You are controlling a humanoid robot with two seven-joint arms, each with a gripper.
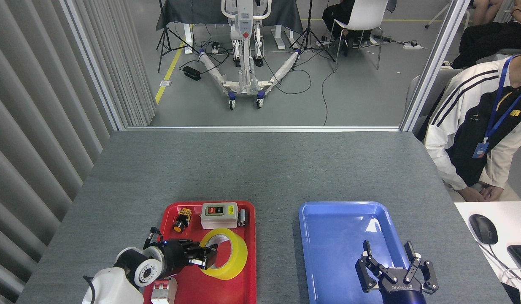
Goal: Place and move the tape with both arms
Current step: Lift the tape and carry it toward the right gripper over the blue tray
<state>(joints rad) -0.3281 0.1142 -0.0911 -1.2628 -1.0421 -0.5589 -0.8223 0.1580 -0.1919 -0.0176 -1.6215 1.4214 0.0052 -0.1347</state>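
The yellow tape is tilted up on its edge over the red tray, its grey-white core facing left. My left gripper comes in from the lower left and is shut on the tape's near-left rim, one finger inside the core. My right gripper hovers over the near part of the blue tray, its fingers spread open and holding nothing.
At the back of the red tray sit a grey switch box, a small yellow-black button part and a dark cylinder. A white part lies at its near edge. A seated person is at the right, by a mouse.
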